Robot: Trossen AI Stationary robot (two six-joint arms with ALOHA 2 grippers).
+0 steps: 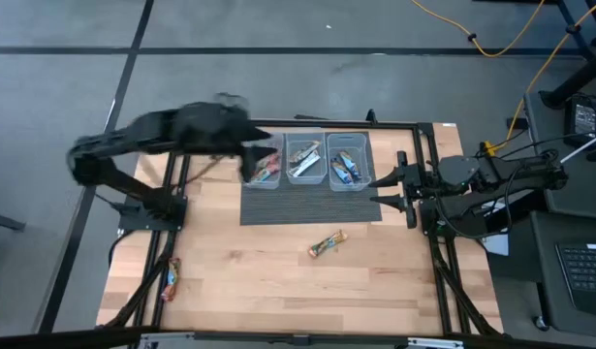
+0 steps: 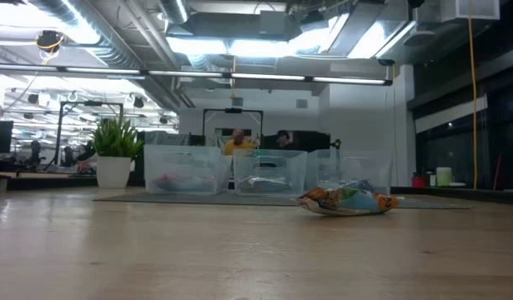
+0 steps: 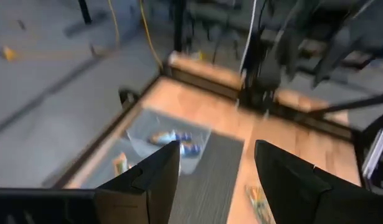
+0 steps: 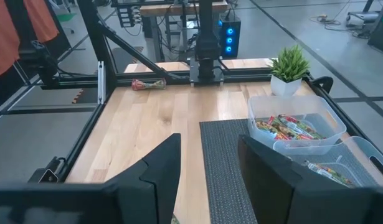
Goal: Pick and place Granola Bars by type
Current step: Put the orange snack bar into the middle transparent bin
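Overhead, left gripper (image 1: 254, 155) open above bins (image 1: 307, 181), two granola bars (image 1: 327, 243) on table (image 1: 230, 271)

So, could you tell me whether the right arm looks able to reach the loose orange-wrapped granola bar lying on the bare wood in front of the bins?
Probably yes. The orange-wrapped granola bar lies alone on open wood, clear of the three clear plastic bins, and the right gripper waits nearby with its fingers apart and nothing in between.
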